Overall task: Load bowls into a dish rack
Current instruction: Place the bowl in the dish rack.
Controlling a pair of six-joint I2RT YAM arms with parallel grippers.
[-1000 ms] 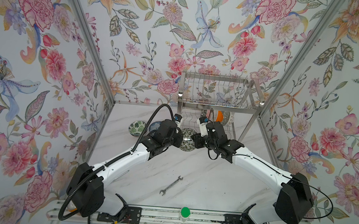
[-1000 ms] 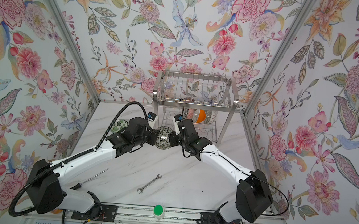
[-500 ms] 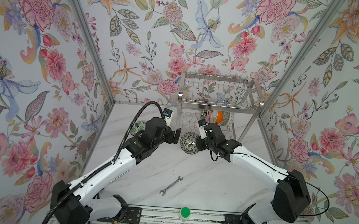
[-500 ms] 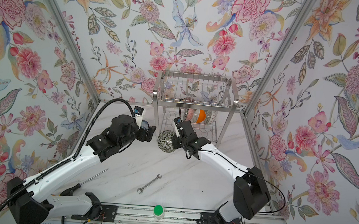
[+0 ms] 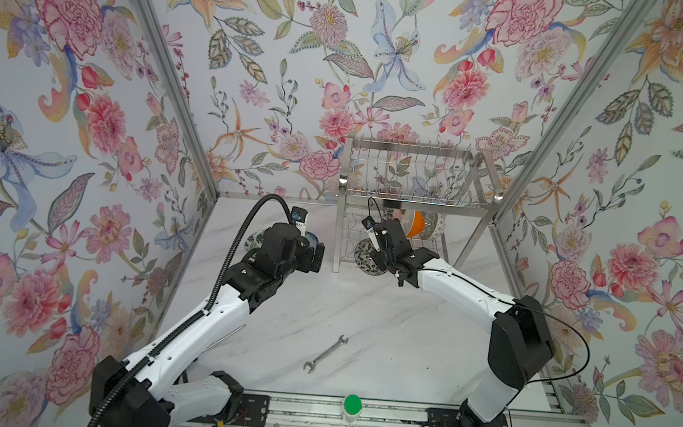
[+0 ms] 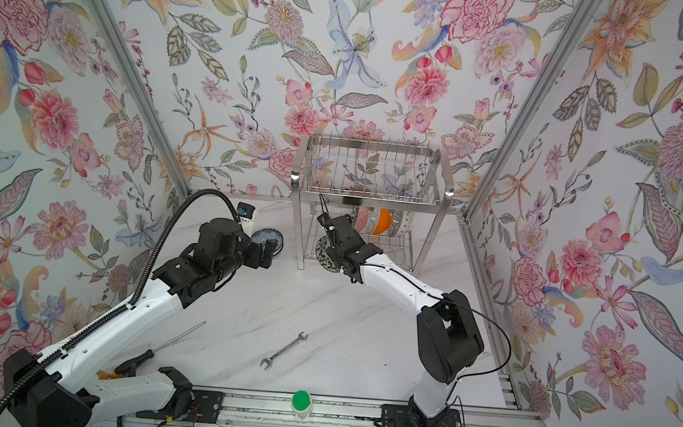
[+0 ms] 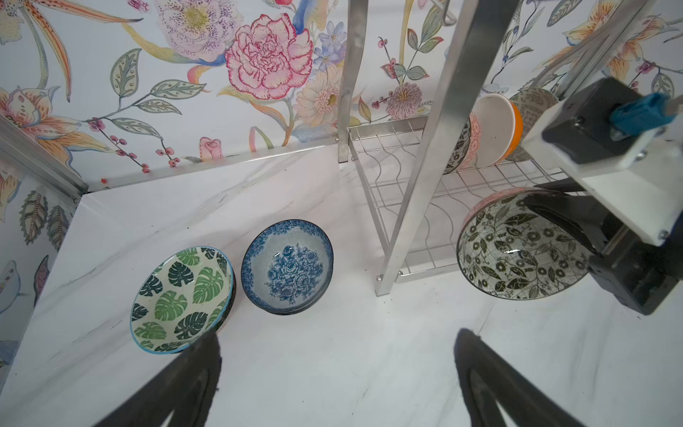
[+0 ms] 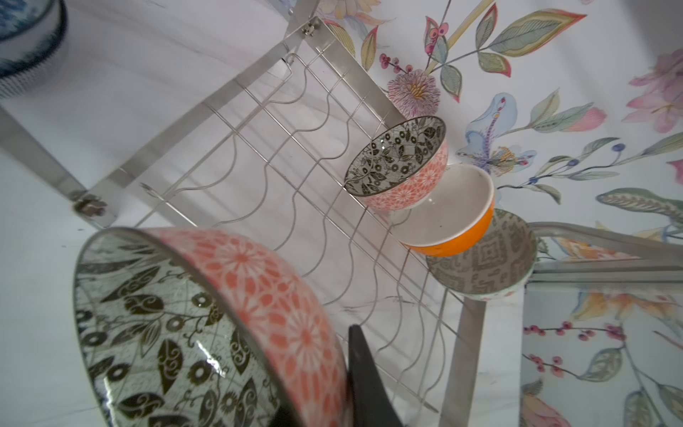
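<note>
My right gripper (image 8: pixel 325 388) is shut on the rim of a black-and-white floral bowl (image 8: pixel 184 332) with a pink outside, one finger (image 8: pixel 364 366) on its outer wall. It holds that bowl (image 5: pixel 365 256) tilted at the front left of the dish rack (image 5: pixel 413 174), beside the lower wavy grid (image 8: pixel 258 148). Three bowls stand on edge in that tier: a pink one (image 8: pixel 399 162), an orange one (image 8: pixel 451 210), a grey one (image 8: pixel 488 255). My left gripper (image 7: pixel 338 336) is open and empty over the table, near a green-leaf bowl (image 7: pixel 181 299) and a blue floral bowl (image 7: pixel 287 267).
A wrench (image 5: pixel 325 353) lies on the marble table toward the front, and a screwdriver (image 6: pixel 171 341) lies under my left arm. A green-capped post (image 5: pixel 352 405) stands on the front rail. Floral walls close in the left, right and back.
Both grippers met at the black-and-white bowl mid-table. The left one let go, opened and drew back left. The right one carried the bowl to the rack's lower tier.
</note>
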